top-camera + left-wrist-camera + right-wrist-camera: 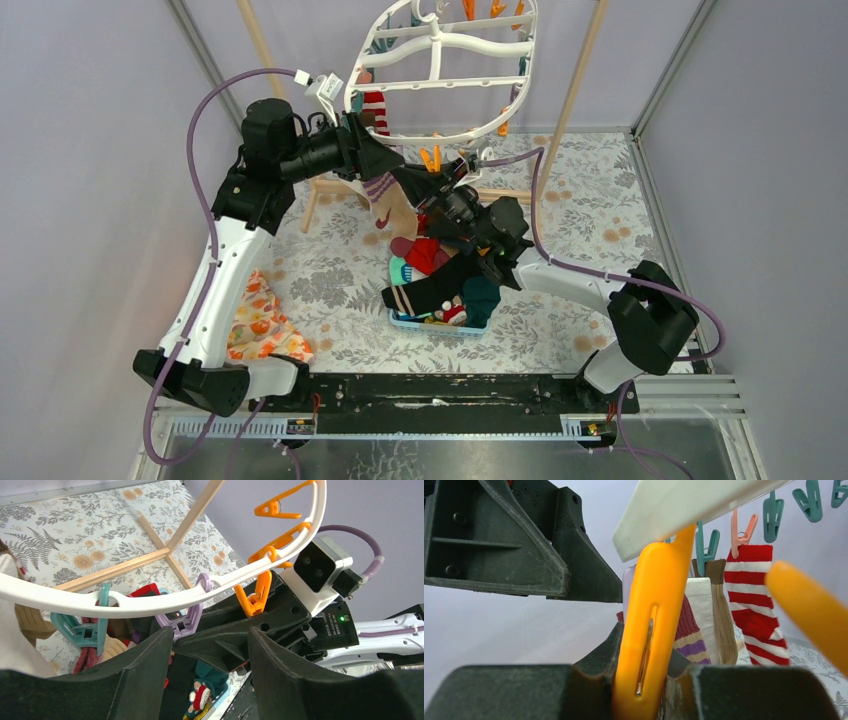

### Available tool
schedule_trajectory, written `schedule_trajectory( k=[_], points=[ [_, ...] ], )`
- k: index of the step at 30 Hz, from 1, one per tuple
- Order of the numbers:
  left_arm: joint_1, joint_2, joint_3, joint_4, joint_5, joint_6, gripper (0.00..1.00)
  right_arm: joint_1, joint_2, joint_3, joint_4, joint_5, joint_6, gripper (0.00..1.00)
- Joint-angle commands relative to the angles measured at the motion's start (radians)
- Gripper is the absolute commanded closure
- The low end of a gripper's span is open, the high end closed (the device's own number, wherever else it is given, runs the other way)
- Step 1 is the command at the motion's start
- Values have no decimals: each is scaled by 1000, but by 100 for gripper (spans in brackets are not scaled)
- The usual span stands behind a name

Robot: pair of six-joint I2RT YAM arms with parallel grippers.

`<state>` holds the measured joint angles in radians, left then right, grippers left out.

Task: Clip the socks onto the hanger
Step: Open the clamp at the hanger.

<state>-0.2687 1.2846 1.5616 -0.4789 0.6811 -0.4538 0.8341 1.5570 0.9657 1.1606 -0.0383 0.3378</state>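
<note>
The white oval hanger [437, 40] hangs at the back, with its rim crossing the left wrist view [150, 602]. A red-and-white striped sock [754, 605], a brown sock [723, 620] and a tan sock with purple stripes [385, 200] hang from its near-left rim. My right gripper [649, 677] is shut on an orange peg [654, 605] under the rim; the peg also shows in the left wrist view [257, 592]. My left gripper [210, 635] is open and empty, just below the rim beside a purple peg [182, 622] and against the right gripper [443, 192].
A blue basket [440, 325] at mid-table holds several loose socks: red, black, teal. An orange floral cloth [260, 325] lies near the left arm. A wooden pole frame [330, 190] stands under the hanger, with poles rising on both sides. Grey walls enclose the table.
</note>
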Motion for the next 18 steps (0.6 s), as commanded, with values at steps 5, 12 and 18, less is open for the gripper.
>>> schedule_trajectory(
  k=[5,12,18],
  points=[
    [-18,9,-8,30,-108,27,37,38,-41,54,21,1,-56,100],
    [-23,1,-4,8,-177,54,36,43,-55,45,11,15,-76,100],
    [-23,-31,-10,-37,-186,78,34,43,-67,42,-8,21,-97,100]
  ],
)
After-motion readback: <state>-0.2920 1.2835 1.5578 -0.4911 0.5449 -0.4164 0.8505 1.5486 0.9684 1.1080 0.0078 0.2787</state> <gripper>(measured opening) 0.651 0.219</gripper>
